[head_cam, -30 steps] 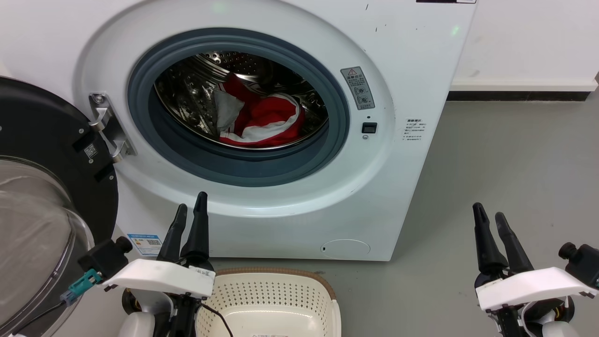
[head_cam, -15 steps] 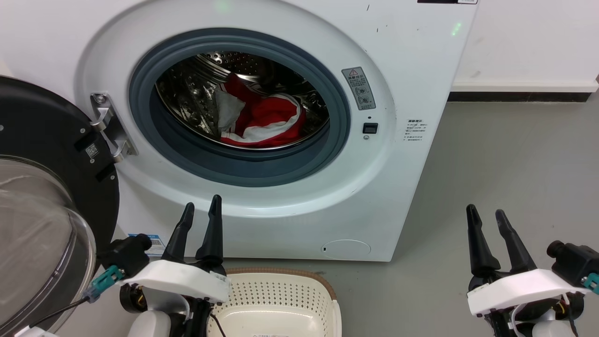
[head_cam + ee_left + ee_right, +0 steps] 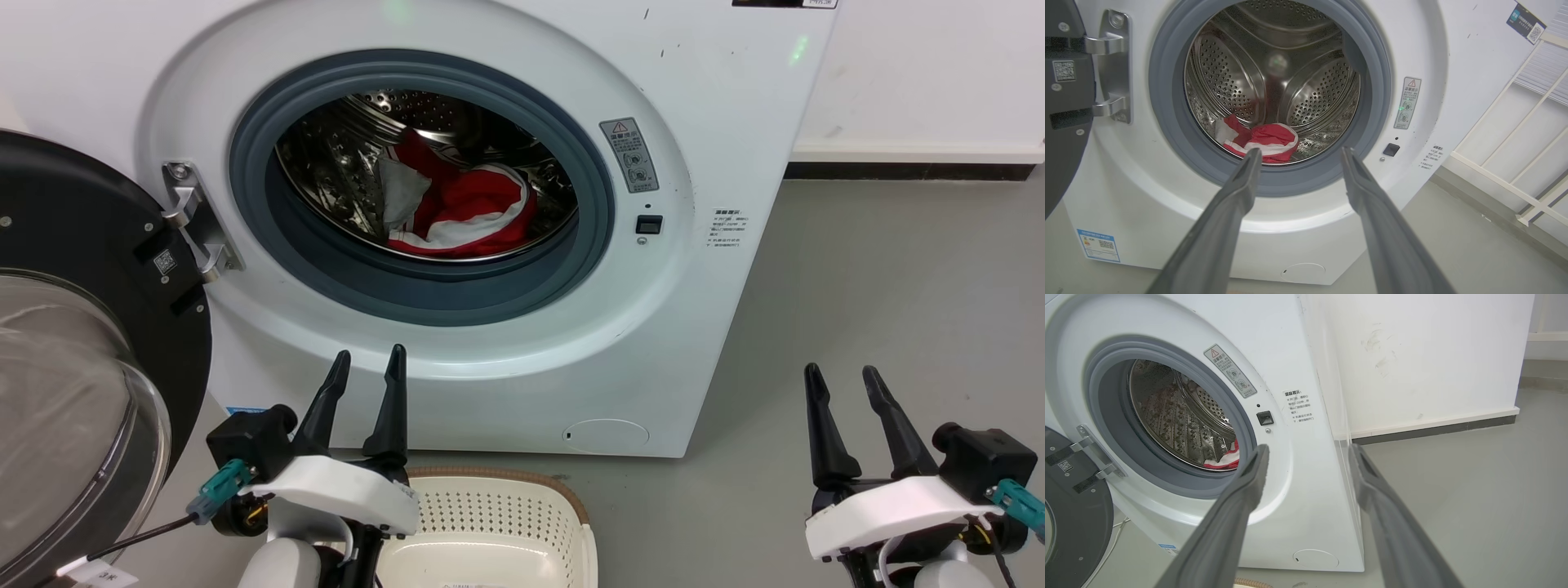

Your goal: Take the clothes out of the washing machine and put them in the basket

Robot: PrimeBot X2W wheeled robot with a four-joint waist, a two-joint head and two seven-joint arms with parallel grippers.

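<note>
Fingers of my left gripper [image 3: 370, 354] are apart and empty, low before the washer [image 3: 718, 122] and near the basket [image 3: 563, 494]. Fingers of my right gripper [image 3: 839, 371] are apart too, over the floor [image 3: 898, 286] beside the washer. The clothes [image 3: 469, 214] lie inside the drum [image 3: 326, 163]; the door [image 3: 73, 212] is open.

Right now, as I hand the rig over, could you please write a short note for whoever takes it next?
Left gripper: jaws open, empty, low before the washing machine, near the basket.
Right gripper: jaws open, empty, over the floor to the machine's right.
Clothes: in the drum; door swung open.
Done: nothing in the basket's visible part.
To do: reach in, grasp the clothes, drop them in the basket.
</note>
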